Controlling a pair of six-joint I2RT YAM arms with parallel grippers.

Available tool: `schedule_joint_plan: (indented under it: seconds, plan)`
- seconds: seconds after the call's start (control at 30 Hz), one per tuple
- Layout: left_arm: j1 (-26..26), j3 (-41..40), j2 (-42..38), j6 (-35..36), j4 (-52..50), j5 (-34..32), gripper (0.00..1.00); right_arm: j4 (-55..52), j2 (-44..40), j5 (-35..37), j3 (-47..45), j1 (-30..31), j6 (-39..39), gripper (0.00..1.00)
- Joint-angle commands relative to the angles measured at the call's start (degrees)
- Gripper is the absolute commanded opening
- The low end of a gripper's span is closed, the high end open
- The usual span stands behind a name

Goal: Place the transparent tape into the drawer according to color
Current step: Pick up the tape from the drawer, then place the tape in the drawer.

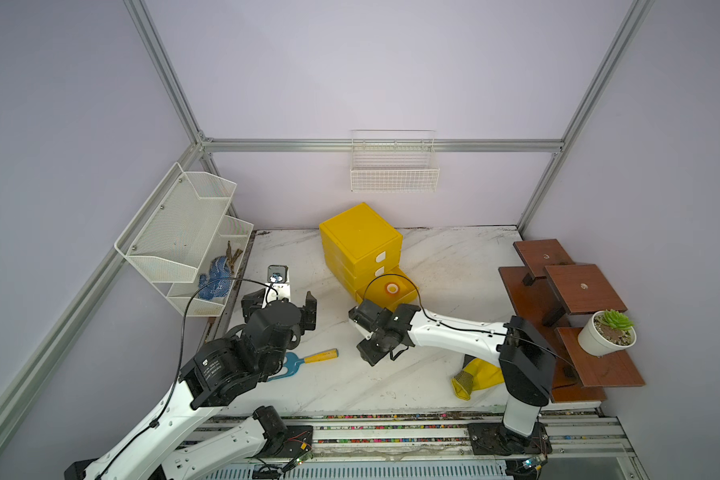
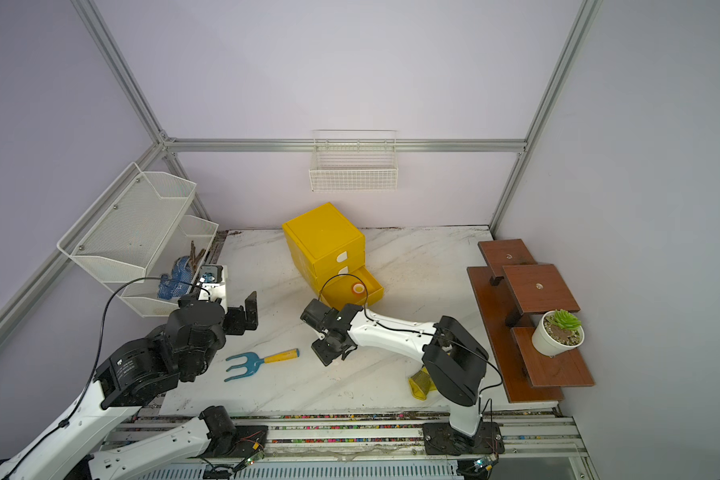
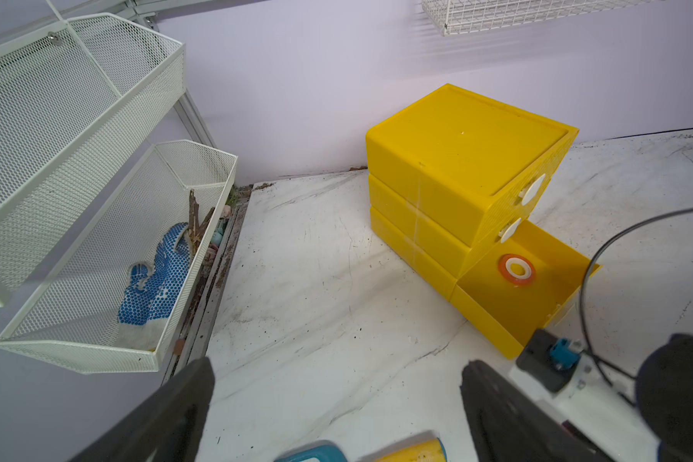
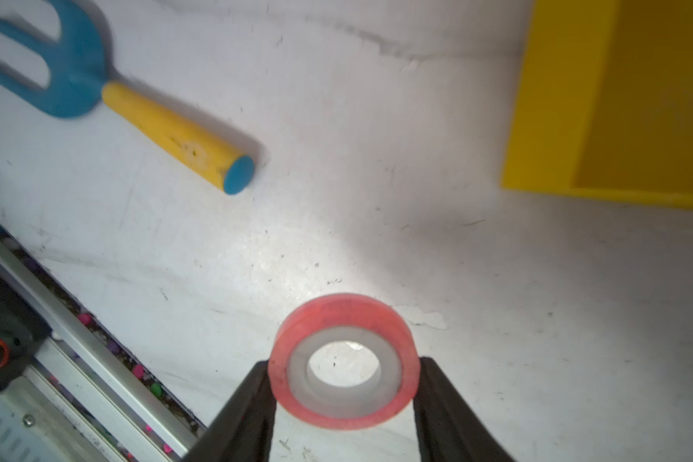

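1. My right gripper [image 4: 343, 362] is pinching the pink-red see-through tape ring [image 4: 339, 314] with the white core. One black finger is pressing each side of its outer wall, across the diameter.
2. The ring is sitting at the fingertips over the white marble tabletop [image 4: 377, 200], near-middle of the scene. It's clear of the surface.
3. A ring has no long axis. Its hole is pointing back along the fingers at the wrist camera, so I'm reading it as lying flat.
4. Key relation: the pulled-out bottom drawer [image 3: 485, 320] of the yellow plastic three-drawer cabinet [image 3: 457, 140] is lying just far and slightly right of the held ring. A matching red-orange ring [image 3: 509, 276] is lying flat inside.
5. The right arm is sitting much nearer the drawer. My left gripper [image 3: 337, 396] is hanging spread wide and empty, further left.
6. I'm judging the next move as: lift, carry over the drawer wall, release flat.
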Motion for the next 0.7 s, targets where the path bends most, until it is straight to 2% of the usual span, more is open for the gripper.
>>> schedule_joint_plan:
  seconds: [0.0, 0.23, 0.37, 0.5, 0.6, 0.63, 0.67]
  plan:
    - [0.5, -0.3, 0.1, -1.0, 0.9, 0.0, 1.0, 4.0, -2.9, 6.4, 1.9, -3.5, 1.1, 0.5]
    - [0.9, -0.1, 2.0, -2.1, 0.8, 3.5, 1.0, 11.6, 2.4, 12.0, 4.6, -11.5, -0.5, 0.5]
    - [3.4, 0.6, 4.8, -2.5, 2.9, 9.5, 1.0, 16.5, 6.9, 12.1, 5.6, -14.2, -0.2, 0.5]
    - [8.0, 3.8, 10.8, -2.5, 5.4, 17.0, 1.0, 16.7, 11.2, 12.6, 8.3, -15.2, 0.2, 0.53]
    - [12.0, 6.4, 15.8, -3.1, 7.8, 21.5, 1.0, 17.1, 12.0, 12.9, 8.0, -15.4, 1.0, 0.64]
    - [13.4, 7.5, 17.2, -3.5, 8.4, 23.4, 1.0, 17.4, 11.9, 12.8, 7.8, -15.4, 1.3, 0.75]
    - [14.4, 8.4, 18.6, -3.7, 9.3, 25.0, 1.0, 17.8, 11.6, 12.7, 7.5, -15.4, 1.4, 0.79]
